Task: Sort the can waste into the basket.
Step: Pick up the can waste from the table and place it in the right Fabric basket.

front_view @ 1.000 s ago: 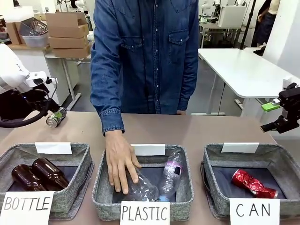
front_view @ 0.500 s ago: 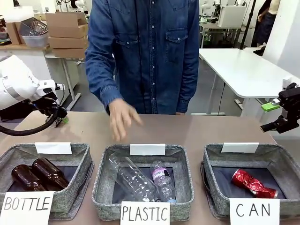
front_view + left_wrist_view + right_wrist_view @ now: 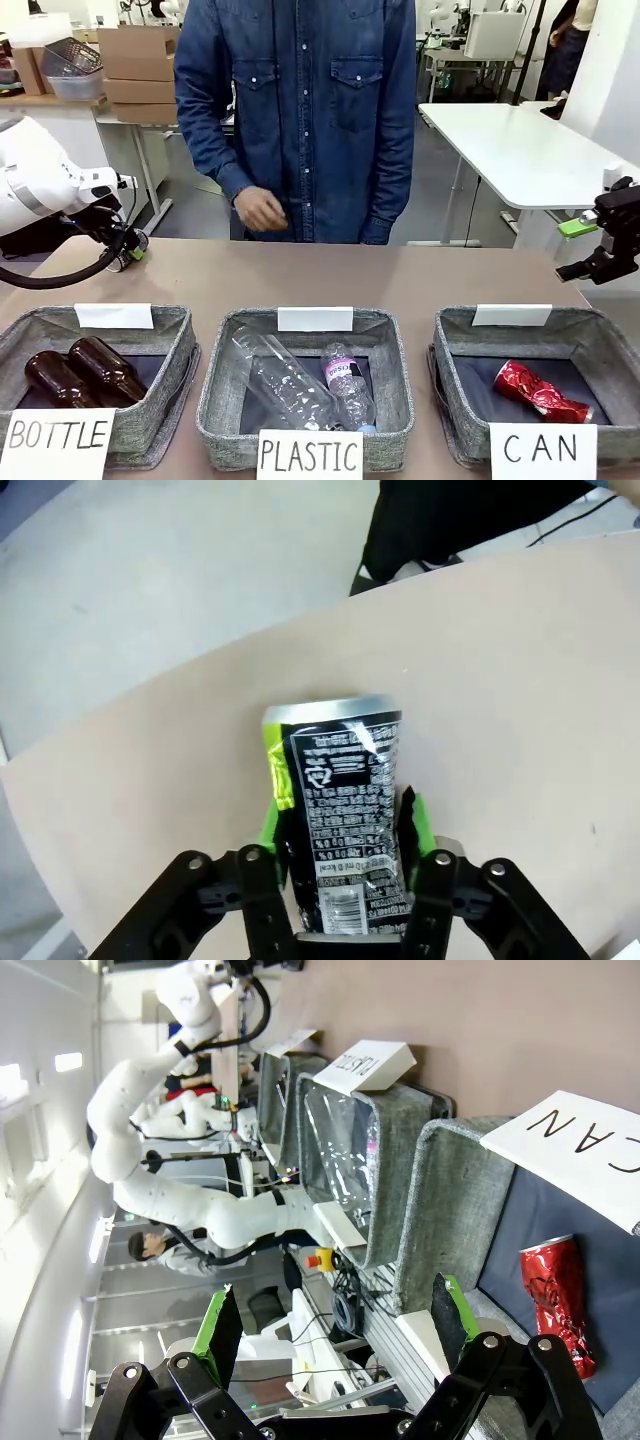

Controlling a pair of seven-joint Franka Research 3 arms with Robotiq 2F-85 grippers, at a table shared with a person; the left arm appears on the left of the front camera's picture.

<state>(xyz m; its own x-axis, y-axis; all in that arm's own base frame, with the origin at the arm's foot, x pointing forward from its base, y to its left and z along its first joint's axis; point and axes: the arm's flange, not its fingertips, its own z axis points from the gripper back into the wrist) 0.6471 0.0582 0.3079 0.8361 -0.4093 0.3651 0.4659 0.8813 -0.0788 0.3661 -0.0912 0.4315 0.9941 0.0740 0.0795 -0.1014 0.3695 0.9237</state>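
Behind the far edge of the basket marked "BOTTLE" (image 3: 100, 345), the left gripper (image 3: 128, 252) sits low over the brown table (image 3: 400, 275), its green pads clamped on either side of a silver-grey can (image 3: 345, 810) with dark print. From the left wrist camera that can lies lengthwise between the fingers (image 3: 272, 820), its top rim pointing away from the wrist and its body resting on the table. To the right of the "BOTTLE" basket stands the one marked "PLASTIC" (image 3: 305, 375), holding clear plastic bottles (image 3: 300, 385), and further right again the basket with the "CAN" card (image 3: 530, 375), where a dented red can (image 3: 540, 390) lies on the dark bottom. Two brown glass bottles (image 3: 85, 372) lie side by side inside the "BOTTLE" basket. Well to the right of it, past the "CAN" basket's far right corner, the right gripper (image 3: 605, 235) hangs above the table edge; the right wrist camera shows its jaws spread wide with nothing between them. Beyond the middle basket, a person in a denim shirt stands at the far side of the table, one hand (image 3: 260, 210) held loosely in front of the body, off the tabletop.
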